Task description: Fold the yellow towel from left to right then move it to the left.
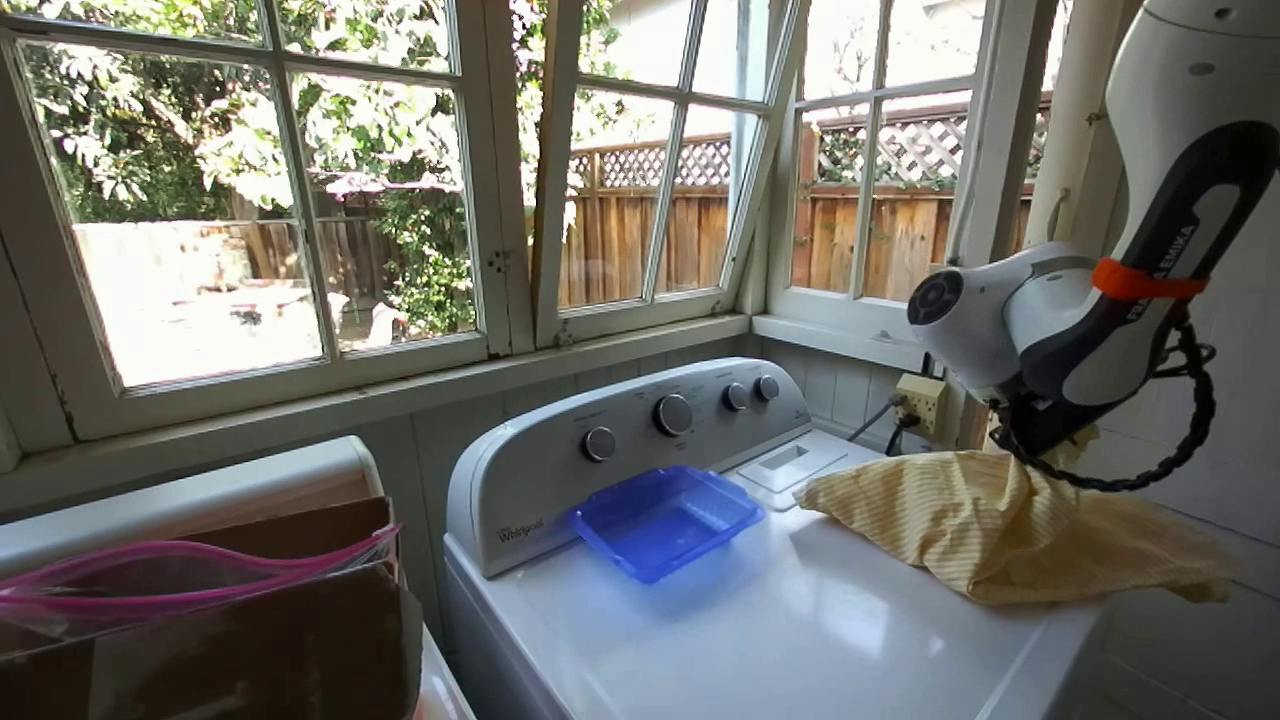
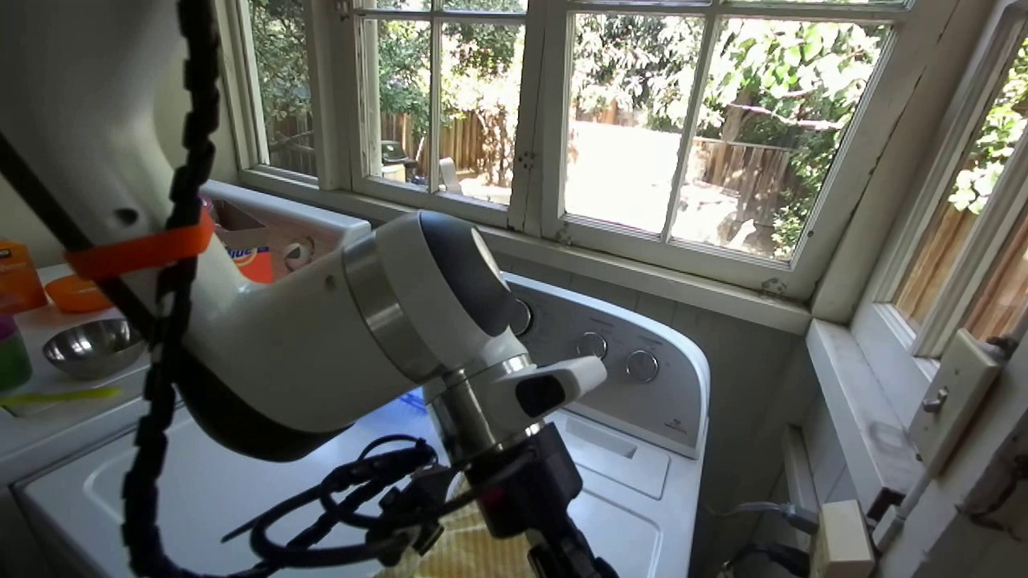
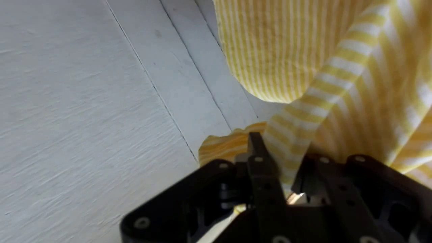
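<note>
In the wrist view we see that the tool (image 3: 285,162) is narrow: between its two black fingers it holds a striped fold of the yellow towel (image 3: 364,108). In an exterior view we find the towel bunched over the side edge of the bench (image 1: 790,630), raised to a peak under the arm (image 1: 1055,310), and one end reaches past this edge. The blue tray (image 1: 665,525) stands apart from it, just beside the control panel (image 1: 635,430). In an exterior view the arm covers much of the bench, and beside the tool only a small part of the towel is visible.
</note>
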You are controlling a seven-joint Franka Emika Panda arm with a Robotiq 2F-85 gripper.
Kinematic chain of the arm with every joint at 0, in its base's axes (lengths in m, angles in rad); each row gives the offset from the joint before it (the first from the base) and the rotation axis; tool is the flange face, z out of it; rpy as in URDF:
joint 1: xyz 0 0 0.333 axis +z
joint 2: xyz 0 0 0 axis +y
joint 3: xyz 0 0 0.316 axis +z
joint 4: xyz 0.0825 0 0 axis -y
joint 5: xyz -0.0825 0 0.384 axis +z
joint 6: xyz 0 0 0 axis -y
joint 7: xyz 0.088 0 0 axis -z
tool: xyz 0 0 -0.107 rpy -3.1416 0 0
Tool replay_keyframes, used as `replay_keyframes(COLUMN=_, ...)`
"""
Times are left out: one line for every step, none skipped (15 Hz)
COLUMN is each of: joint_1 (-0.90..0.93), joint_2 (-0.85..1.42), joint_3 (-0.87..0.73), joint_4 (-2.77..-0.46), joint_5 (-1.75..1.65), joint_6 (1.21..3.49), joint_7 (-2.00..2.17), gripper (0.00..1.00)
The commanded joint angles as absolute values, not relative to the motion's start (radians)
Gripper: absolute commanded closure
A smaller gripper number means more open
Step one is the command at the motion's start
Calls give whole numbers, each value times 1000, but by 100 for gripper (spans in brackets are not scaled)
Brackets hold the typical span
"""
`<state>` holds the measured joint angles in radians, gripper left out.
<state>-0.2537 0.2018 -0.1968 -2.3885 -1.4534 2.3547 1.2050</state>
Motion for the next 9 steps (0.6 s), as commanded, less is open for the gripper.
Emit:
replay_keyframes(joint_1=-211, joint_2=287, joint_3=-182, joint_4=-2401, joint_5=-1426, joint_6=2213, joint_7=1312, gripper=67)
replay_keyframes(joint_1=-205, joint_2=307, joint_3=-174, joint_4=-2403, joint_5=-1386, joint_6=2168, joint_7=1297, gripper=65)
replay_keyframes(joint_1=-198, joint_2=320, joint_3=-167, joint_4=-2400, joint_5=-1358, joint_6=2126, joint_7=1315, gripper=60)
replay_keyframes(joint_1=-200, joint_2=319, joint_3=-160, joint_4=-2396, joint_5=-1316, joint_6=2119, joint_7=1317, gripper=53)
replay_keyframes(joint_1=-202, joint_2=307, joint_3=-155, joint_4=-2392, joint_5=-1287, joint_6=2124, joint_7=1333, gripper=45)
replay_keyframes(joint_1=-203, joint_2=281, joint_3=-150, joint_4=-2394, joint_5=-1257, joint_6=2142, joint_7=1342, gripper=38)
replay_keyframes(joint_1=-204, joint_2=242, joint_3=-147, joint_4=-2399, joint_5=-1234, joint_6=2170, joint_7=1347, gripper=29)
replay_keyframes(joint_1=-200, joint_2=215, joint_3=-143, joint_4=-2399, joint_5=-1210, joint_6=2178, joint_7=1348, gripper=22)
replay_keyframes(joint_1=-198, joint_2=184, joint_3=-136, joint_4=-2401, joint_5=-1173, joint_6=2190, joint_7=1330, gripper=14)
